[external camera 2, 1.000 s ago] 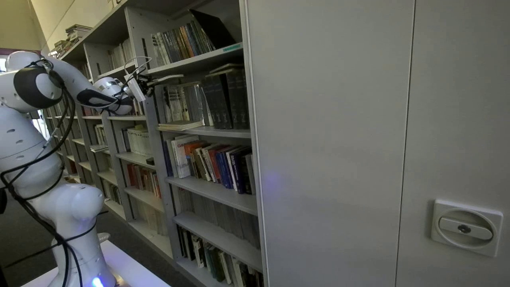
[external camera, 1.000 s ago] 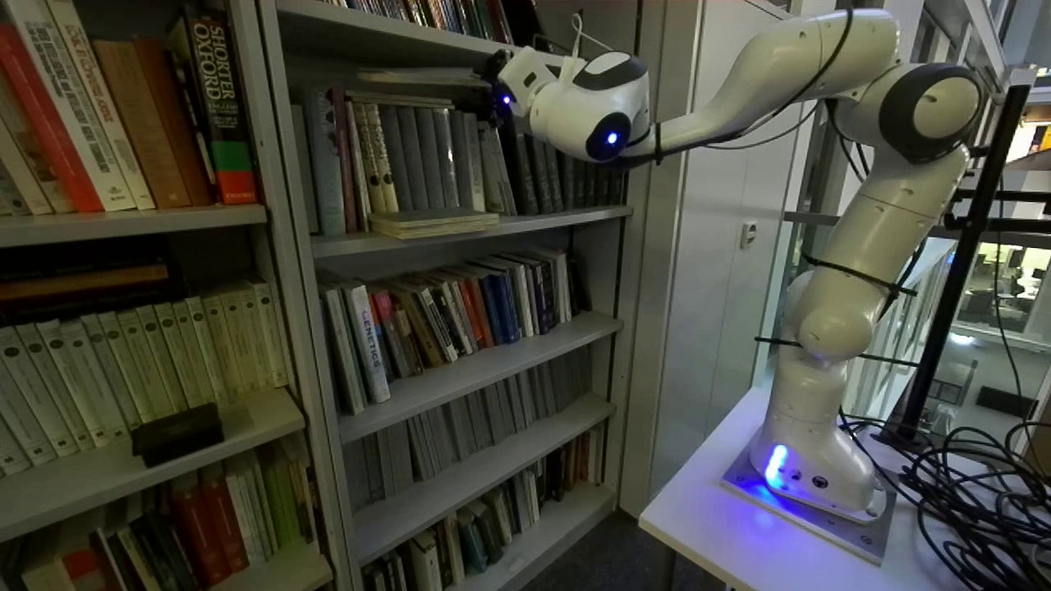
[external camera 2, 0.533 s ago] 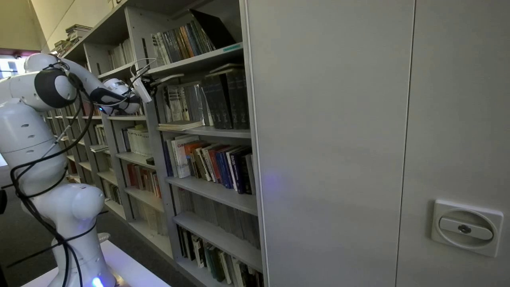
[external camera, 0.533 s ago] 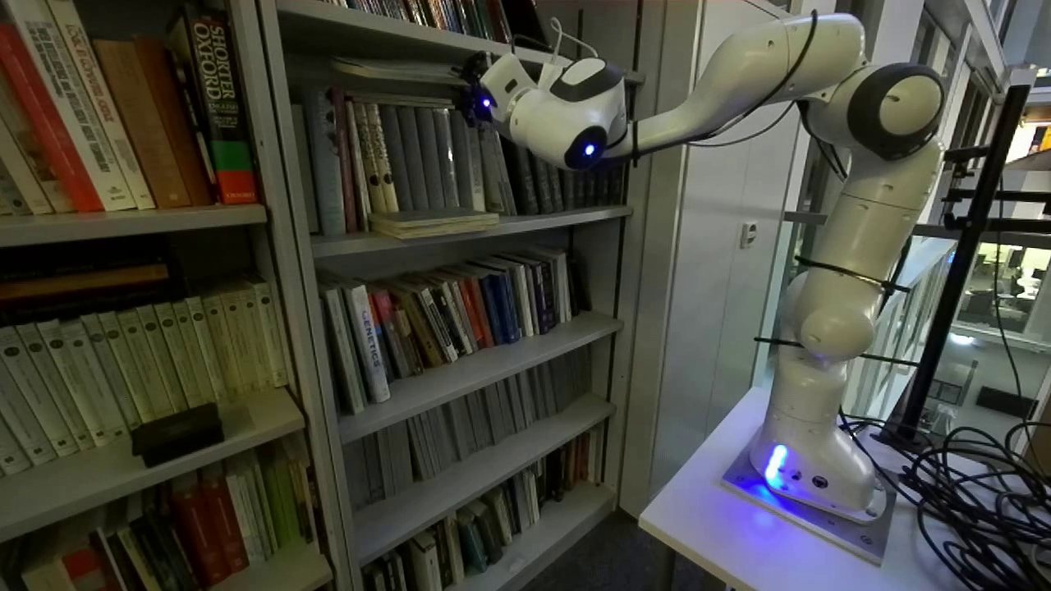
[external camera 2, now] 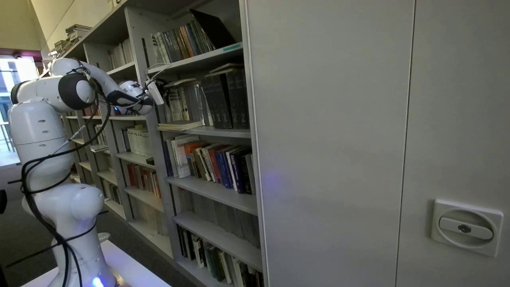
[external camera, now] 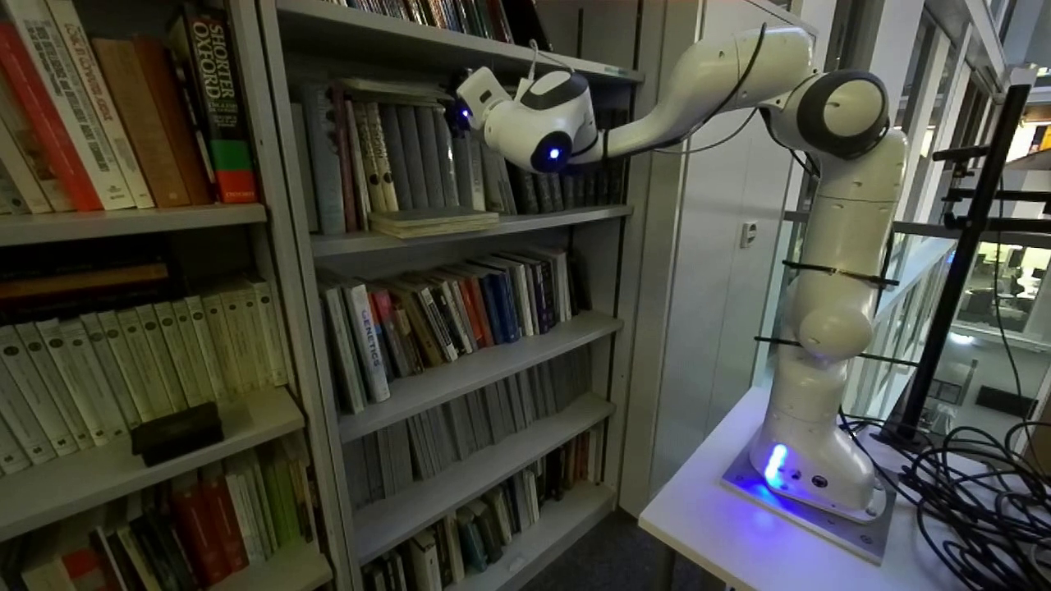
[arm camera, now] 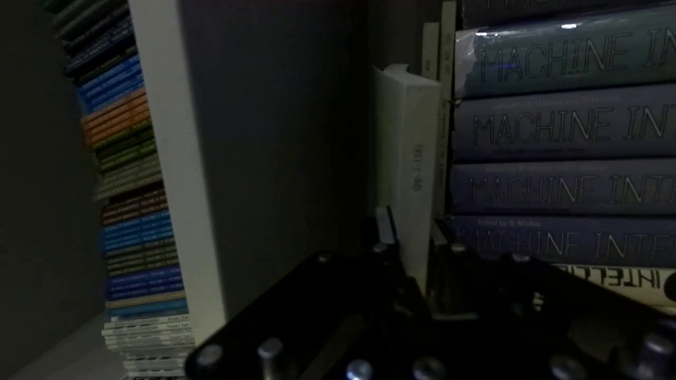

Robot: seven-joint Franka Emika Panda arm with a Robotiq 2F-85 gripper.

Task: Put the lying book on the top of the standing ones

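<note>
The gripper (arm camera: 411, 226) pinches the pale lying book (arm camera: 419, 137), which is flat at the tops of the row of standing books (external camera: 419, 156); whether it bears on anything there I cannot tell. Thin cream volumes (arm camera: 447, 68) also lie across those tops — in the wrist view, right beside the book, between it and the spines. Near overhead runs the upper shelf board (external camera 2: 199, 58), with colourful books (arm camera: 137, 211) packed on it. Large dark volumes (external camera 2: 235, 99) stand farther along the same shelf, and before the row lies a small stack of thin books (external camera: 435, 223), seen in both exterior views. A book titled GENETICS (external camera: 369, 345) stands one shelf down; the white table (external camera: 690, 509) bears the arm (external camera: 837, 246) and a tangle of black cables (external camera: 969, 501).

The pinched book is a squared slab with a smooth white spine, small dark print and a scooped curve at its far end. Several spines in the row are grey to bluish, lettered MACHINE IN… in thin capitals, one in a glossy wrapper — wrinkled at its end — that catches the light.
</note>
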